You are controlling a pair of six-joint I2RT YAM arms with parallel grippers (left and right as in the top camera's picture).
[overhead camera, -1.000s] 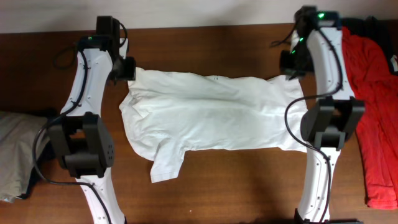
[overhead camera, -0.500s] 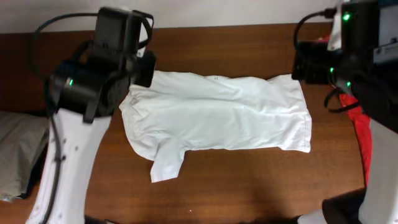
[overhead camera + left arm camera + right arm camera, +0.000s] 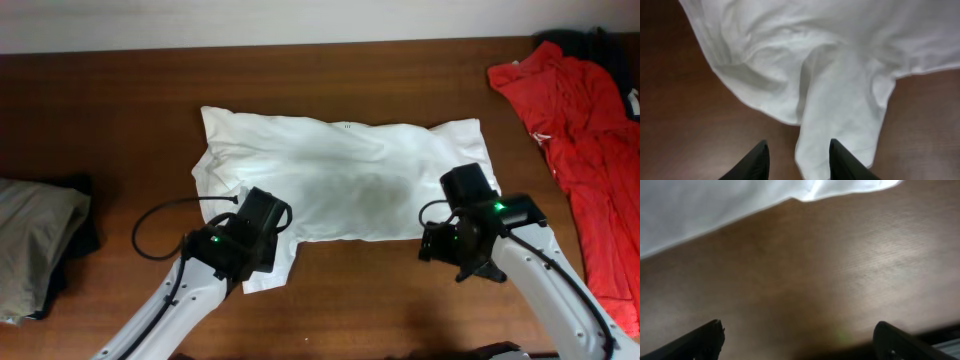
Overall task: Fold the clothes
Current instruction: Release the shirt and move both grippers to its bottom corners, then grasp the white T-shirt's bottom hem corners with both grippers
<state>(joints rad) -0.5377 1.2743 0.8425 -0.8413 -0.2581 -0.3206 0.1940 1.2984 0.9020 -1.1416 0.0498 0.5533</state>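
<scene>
Hovering with fingers spread and empty, the left tool (image 3: 799, 167) straddles the tip of the near sleeve (image 3: 840, 120) of the white T-shirt (image 3: 350, 180). The right tool (image 3: 802, 347) gapes much wider over bare wood, short of the shirt's near edge (image 3: 715, 210), holding nothing. The shirt lies spread sideways mid-tabletop (image 3: 120, 120). A clean fold probably needs both tools to pinch the near edge through all layers, then lift and carry together so the thin fabric neither sags nor skews. The wood is dark and smooth. A red garment (image 3: 580, 110) lies right, a grey folded garment (image 3: 30, 230) left, and a pale wall (image 3: 300, 20) stands beyond.
</scene>
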